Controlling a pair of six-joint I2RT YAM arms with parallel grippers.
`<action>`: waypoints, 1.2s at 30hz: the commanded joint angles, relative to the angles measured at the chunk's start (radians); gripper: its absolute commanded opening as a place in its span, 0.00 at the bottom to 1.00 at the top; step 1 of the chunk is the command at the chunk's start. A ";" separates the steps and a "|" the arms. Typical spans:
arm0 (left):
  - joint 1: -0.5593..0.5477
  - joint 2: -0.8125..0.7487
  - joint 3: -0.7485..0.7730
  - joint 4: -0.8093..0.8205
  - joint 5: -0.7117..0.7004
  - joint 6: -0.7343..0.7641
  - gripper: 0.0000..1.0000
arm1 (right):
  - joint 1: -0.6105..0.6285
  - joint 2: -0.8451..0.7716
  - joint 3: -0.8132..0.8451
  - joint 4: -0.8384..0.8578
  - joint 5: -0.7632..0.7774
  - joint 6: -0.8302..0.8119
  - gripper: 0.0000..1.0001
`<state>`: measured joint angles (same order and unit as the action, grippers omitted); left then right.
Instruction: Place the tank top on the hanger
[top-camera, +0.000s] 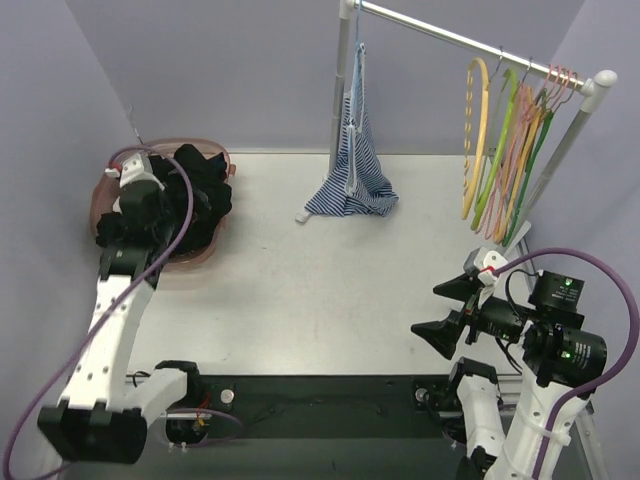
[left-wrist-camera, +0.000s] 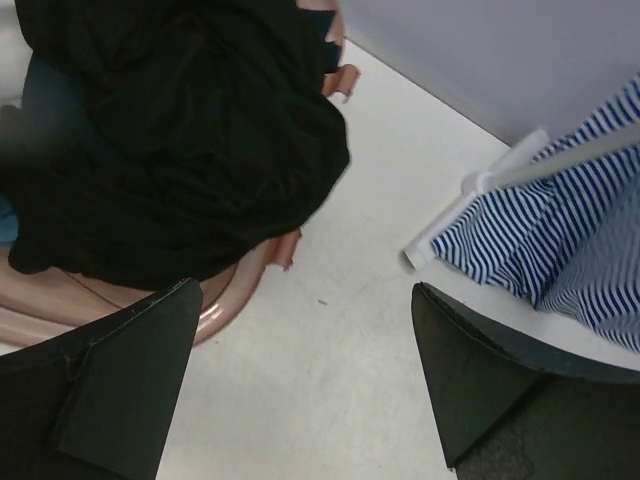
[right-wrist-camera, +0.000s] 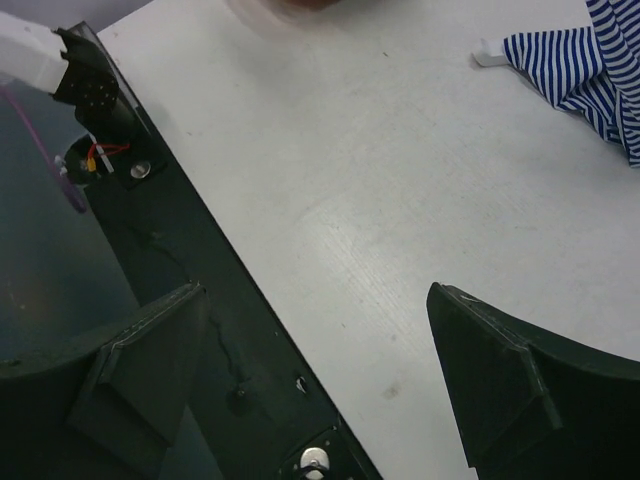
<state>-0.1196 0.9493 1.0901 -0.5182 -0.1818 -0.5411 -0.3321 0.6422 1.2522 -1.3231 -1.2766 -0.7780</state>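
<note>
While the tank top (left-wrist-camera: 200, 150) lies bundled in the black heap (top-camera: 203, 182) filling the pink tub (left-wrist-camera: 228, 292), far left, the yellow hanger (top-camera: 478, 130) hangs on the far-right rail (top-camera: 450, 38). The left gripper (left-wrist-camera: 305, 300) gapes over the tub's rim, and the right gripper (top-camera: 428, 310) gapes near right.

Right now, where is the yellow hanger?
In the top view, the yellow hanger hangs on the rail at far right, leftmost of the coloured hangers.

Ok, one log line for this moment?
left gripper open, near clothes pile | right gripper open, above table | hanger bare on rail | nothing held
</note>
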 joint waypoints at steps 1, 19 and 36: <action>0.086 0.267 0.063 0.165 0.114 -0.180 0.97 | 0.070 0.030 -0.019 -0.191 -0.001 -0.152 0.96; -0.018 0.824 0.562 -0.128 -0.217 -0.004 0.56 | 0.123 0.123 -0.083 -0.133 0.137 -0.129 0.92; -0.012 0.573 0.606 -0.029 -0.182 0.055 0.00 | 0.125 0.105 -0.048 -0.090 0.155 -0.047 0.92</action>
<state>-0.1356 1.6608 1.5993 -0.6296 -0.3779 -0.4950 -0.2142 0.7551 1.1660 -1.3407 -1.1088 -0.8379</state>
